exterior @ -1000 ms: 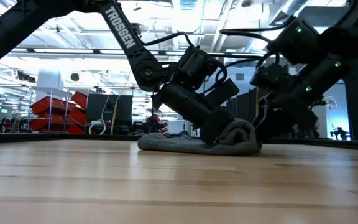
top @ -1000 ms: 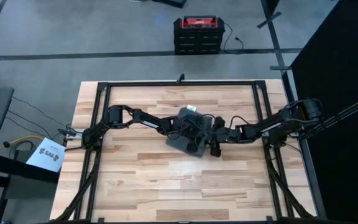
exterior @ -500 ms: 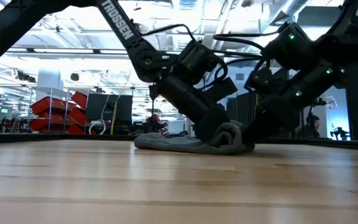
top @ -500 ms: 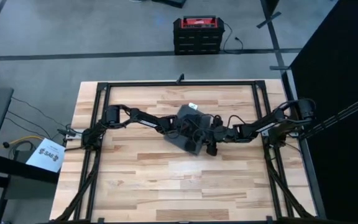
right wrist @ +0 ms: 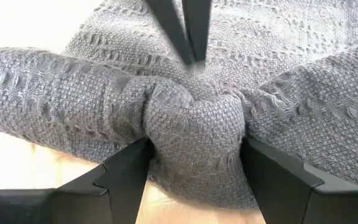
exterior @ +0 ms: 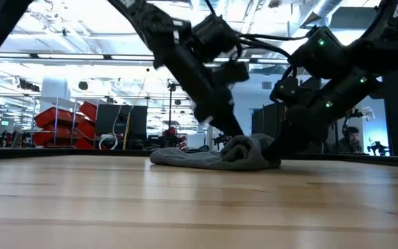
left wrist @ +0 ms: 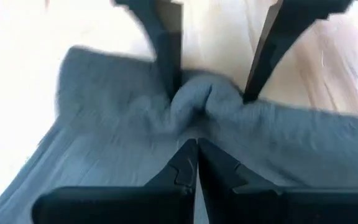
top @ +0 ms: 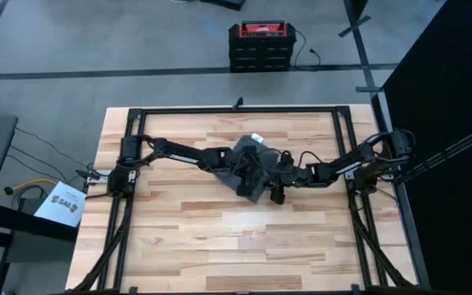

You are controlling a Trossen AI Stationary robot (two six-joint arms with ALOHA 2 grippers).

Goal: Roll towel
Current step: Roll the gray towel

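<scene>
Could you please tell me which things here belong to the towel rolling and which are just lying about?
In the job:
towel
right gripper, clamped on a towel fold
left gripper, shut, at the towel

Lying about:
red and black case on the floor
paper sheet

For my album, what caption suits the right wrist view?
Right gripper pinching a fold of grey towel, the left gripper just beyond.

We see two matte black jointed arms built of slim tubular links and blocky joint housings, with loose black cables looped along them. Small green lights glow on the right arm's housings. White "TROSSEN" lettering partly shows at the low view's upper corner. The left gripper [left wrist: 196,163] and right gripper [right wrist: 194,168] end in flat, angular black fingers.
</scene>
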